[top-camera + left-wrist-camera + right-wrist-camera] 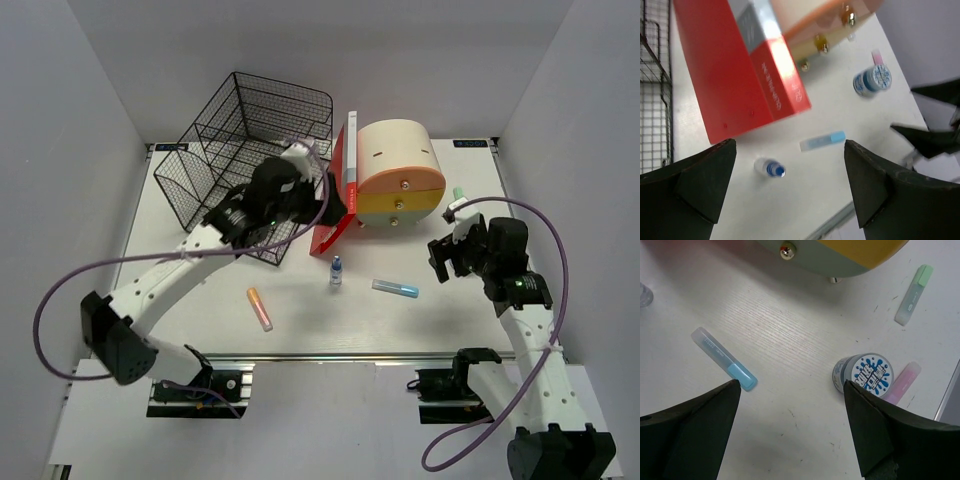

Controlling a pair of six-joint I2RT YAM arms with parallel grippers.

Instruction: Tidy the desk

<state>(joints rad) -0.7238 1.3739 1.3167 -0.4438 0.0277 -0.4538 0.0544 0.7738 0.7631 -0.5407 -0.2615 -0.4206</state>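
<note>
The white desk (200, 310) carries loose items. A red book (329, 236) leans against the round beige drawer unit (400, 165); it also shows in the left wrist view (740, 75). A small blue-capped bottle (336, 271) stands in the middle, with a blue highlighter (395, 289) to its right and an orange highlighter (260, 308) to its left. My left gripper (790, 190) is open and empty above the bottle (770, 168), beside the red book. My right gripper (792, 430) is open and empty between the blue highlighter (722, 358) and a round blue-and-white tin (863, 373).
A black wire mesh tray (240, 140) sits at the back left, under my left arm. A green highlighter (913, 295) and a pink highlighter (902, 384) lie near the tin by the desk's right edge. A silver rail (400, 355) runs along the near edge.
</note>
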